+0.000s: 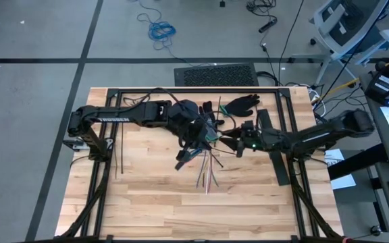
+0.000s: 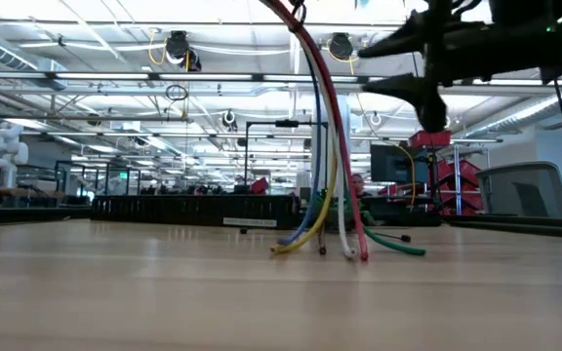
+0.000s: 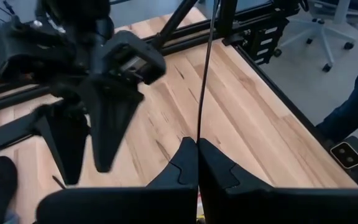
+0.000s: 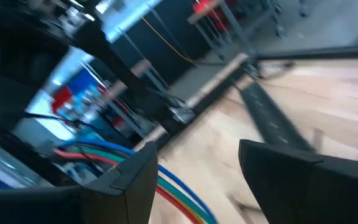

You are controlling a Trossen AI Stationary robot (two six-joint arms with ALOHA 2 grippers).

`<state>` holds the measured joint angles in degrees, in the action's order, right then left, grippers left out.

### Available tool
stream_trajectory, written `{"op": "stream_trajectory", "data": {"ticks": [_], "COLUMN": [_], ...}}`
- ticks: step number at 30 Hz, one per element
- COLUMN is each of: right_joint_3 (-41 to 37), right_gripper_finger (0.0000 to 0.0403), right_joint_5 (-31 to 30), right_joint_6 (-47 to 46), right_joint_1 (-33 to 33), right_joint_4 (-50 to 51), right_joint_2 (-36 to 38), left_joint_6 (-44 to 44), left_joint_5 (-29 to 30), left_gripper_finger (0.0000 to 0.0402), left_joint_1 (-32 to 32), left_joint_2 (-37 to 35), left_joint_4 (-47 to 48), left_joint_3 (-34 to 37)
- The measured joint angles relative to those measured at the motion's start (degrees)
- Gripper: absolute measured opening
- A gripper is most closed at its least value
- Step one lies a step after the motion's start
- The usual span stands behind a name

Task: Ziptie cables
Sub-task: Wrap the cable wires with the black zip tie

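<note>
1. Centrally in the high view, the left gripper [image 1: 193,138] sits above the middle of the desk [image 1: 147,202], its jaws shut together on a thin dark ziptie [image 3: 204,74].
2. Just to its right, the right gripper [image 1: 231,140] faces it with jaws apart, holding nothing.
3. Cables [image 1: 208,169] in white, red, green, orange and blue hang from between the grippers, their ends fanned on the wood at lower centre.
4. Spare zipties [image 1: 119,152] lie at the frame's left, well apart from the cables.
5. A black glove [image 1: 240,103] rests at upper centre.
</note>
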<state>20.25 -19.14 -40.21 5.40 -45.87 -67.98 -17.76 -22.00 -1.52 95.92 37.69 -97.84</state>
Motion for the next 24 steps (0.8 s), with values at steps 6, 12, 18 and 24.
{"op": "stream_trajectory", "data": {"ticks": [6, 12, 18, 24], "right_joint_3": [1.1, 8.72, 12.65, 12.66], "right_gripper_finger": [0.0215, 0.0215, 0.0215, 0.0215], "right_joint_5": [0.0, 0.34, 1.61, 4.28], "right_joint_6": [-0.24, 4.16, 8.36, 8.66], "right_joint_1": [0.02, 1.54, 2.31, 3.79], "right_joint_4": [-17.98, -18.14, -18.11, -17.38], "right_joint_2": [-11.42, -18.44, -20.04, -19.55], "left_joint_6": [-0.57, -0.54, -0.52, -0.52], "left_joint_5": [0.01, 0.06, 0.24, 1.04], "left_gripper_finger": [0.0, 0.0, 0.0, 0.0], "left_joint_1": [-0.07, -0.07, -0.04, -0.02], "left_joint_2": [0.0, 0.0, 0.0, 0.0], "left_joint_4": [0.12, 0.12, 0.2, 0.34], "left_joint_3": [0.0, 0.0, 0.0, 0.02]}}
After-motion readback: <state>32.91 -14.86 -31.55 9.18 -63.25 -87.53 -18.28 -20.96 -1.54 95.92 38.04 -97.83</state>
